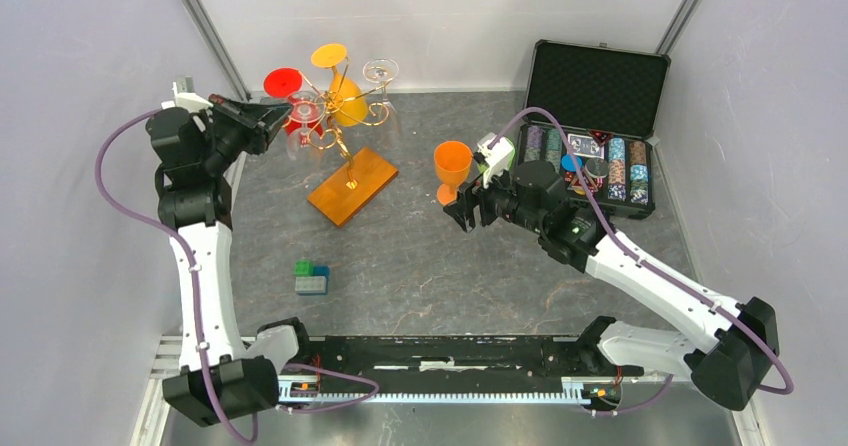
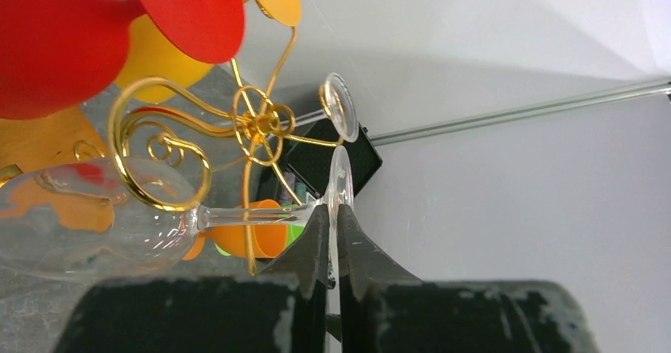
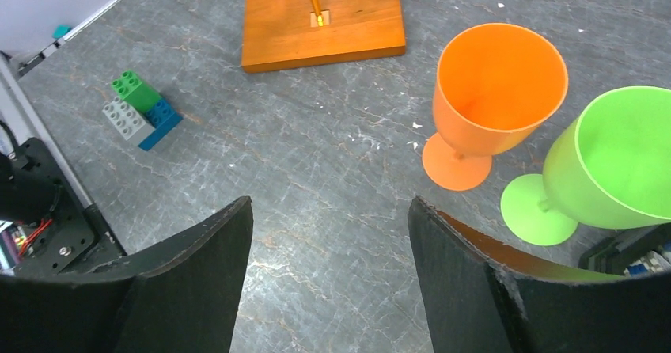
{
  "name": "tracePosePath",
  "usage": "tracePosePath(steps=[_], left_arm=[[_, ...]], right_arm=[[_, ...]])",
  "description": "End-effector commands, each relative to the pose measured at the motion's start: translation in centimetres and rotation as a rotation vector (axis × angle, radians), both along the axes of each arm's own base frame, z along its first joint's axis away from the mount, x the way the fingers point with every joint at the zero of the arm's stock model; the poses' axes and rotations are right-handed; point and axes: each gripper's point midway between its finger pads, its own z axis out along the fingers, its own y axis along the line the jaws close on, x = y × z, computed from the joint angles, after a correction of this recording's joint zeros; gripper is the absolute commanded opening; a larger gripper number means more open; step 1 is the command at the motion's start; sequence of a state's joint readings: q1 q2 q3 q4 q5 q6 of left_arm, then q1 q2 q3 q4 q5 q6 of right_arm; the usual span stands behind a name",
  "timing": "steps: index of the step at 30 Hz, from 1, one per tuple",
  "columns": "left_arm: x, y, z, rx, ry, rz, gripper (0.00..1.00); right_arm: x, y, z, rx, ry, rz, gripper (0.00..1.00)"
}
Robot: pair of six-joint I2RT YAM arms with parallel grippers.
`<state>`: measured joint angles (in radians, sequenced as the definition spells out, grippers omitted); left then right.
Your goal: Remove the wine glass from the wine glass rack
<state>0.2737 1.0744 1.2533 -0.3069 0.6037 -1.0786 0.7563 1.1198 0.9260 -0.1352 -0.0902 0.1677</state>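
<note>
Clamping one clear wine glass (image 2: 87, 226), of four racked, is the left end effector (image 2: 333, 210); right end effector (image 3: 331, 204) gapes.

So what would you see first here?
Probably the gold rack at the far left of the table, hung with a red glass and a yellow glass. The left gripper pinches the foot of a clear wine glass on it. An orange cup and a green cup stand near the right gripper.

Wine glass rack (image 1: 366, 182) back left, case (image 1: 598, 86) back right, goblet (image 1: 452, 164) between, bricks (image 1: 311, 278) nearer.
</note>
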Motion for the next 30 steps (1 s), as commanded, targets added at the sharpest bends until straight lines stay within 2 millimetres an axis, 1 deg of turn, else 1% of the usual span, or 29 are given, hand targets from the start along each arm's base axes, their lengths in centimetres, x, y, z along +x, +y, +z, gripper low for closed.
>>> tracePosePath(steps=[1,4,9,12,16,19,22,27,28,30], left_arm=[[-3.0,-0.8,3.8,0.000,-0.113,0.000,0.02],[-4.4,-0.5,3.6,0.032,-0.101,0.049,0.02],[-6.9,-0.2,2.8,0.054,-0.075,0.120,0.02],[-8.8,-0.3,2.2,0.060,-0.062,0.146,0.02],[-10.4,-1.5,1.2,0.031,-0.043,0.103,0.02],[-11.7,-2.1,0.8,0.022,-0.030,0.080,0.02],[-12.8,-2.9,0.5,0.020,-0.022,0.051,0.02],[-14.2,-4.7,0.2,-0.028,-0.020,-0.052,0.02],[-14.5,-5.1,0.3,-0.042,-0.023,-0.074,0.02],[-15.1,-5.9,0.3,-0.066,-0.026,-0.119,0.02]], right_arm=[[-0.9,1.1,2.6,0.102,-0.061,0.077,0.77],[-1.5,1.8,3.0,0.134,-0.065,0.134,0.77],[-3.1,3.1,4.3,0.185,-0.085,0.250,0.77],[-4.3,3.9,5.2,0.267,-0.095,0.314,0.77],[-6.5,5.2,6.6,0.412,-0.097,0.428,0.77],[-7.5,6.4,8.4,0.513,-0.133,0.482,0.77],[-8.6,8.0,9.9,0.578,-0.187,0.528,0.77],[-9.7,11.3,11.6,0.629,-0.284,0.569,0.77],[-9.8,12.0,11.7,0.635,-0.300,0.573,0.77],[-9.6,12.9,12.4,0.664,-0.341,0.562,0.77]])
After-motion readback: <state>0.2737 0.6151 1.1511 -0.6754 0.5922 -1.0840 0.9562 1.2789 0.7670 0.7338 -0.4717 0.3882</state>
